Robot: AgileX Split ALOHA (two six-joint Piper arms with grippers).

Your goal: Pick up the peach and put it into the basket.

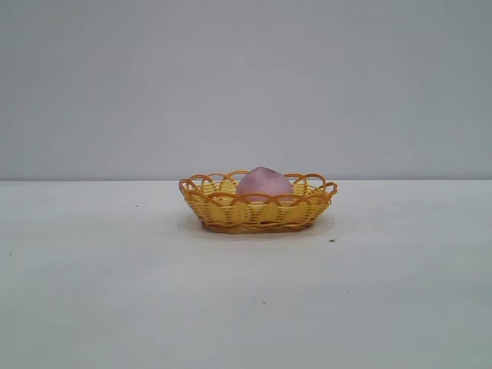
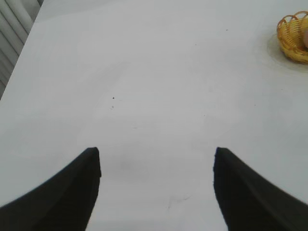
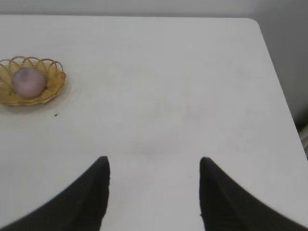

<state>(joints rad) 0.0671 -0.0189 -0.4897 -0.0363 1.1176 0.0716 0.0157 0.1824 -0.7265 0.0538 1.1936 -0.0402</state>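
Note:
The pale mauve-pink peach [image 1: 264, 184] lies inside the orange-yellow woven basket [image 1: 231, 211] at the middle of the white table. The right wrist view shows the peach [image 3: 29, 81] in the basket [image 3: 54, 79] far off. The left wrist view shows only part of the basket [image 2: 288, 33] at the picture's edge. My left gripper [image 2: 157, 156] is open and empty above bare table, far from the basket. My right gripper [image 3: 154, 163] is open and empty above bare table, also far from the basket. Neither gripper shows in the exterior view.
The table's far edge and right corner [image 3: 255, 21] show in the right wrist view. A table edge with pale ribbed panels beyond it [image 2: 14, 29] shows in the left wrist view. Small dark specks [image 1: 332, 241] lie on the table near the basket.

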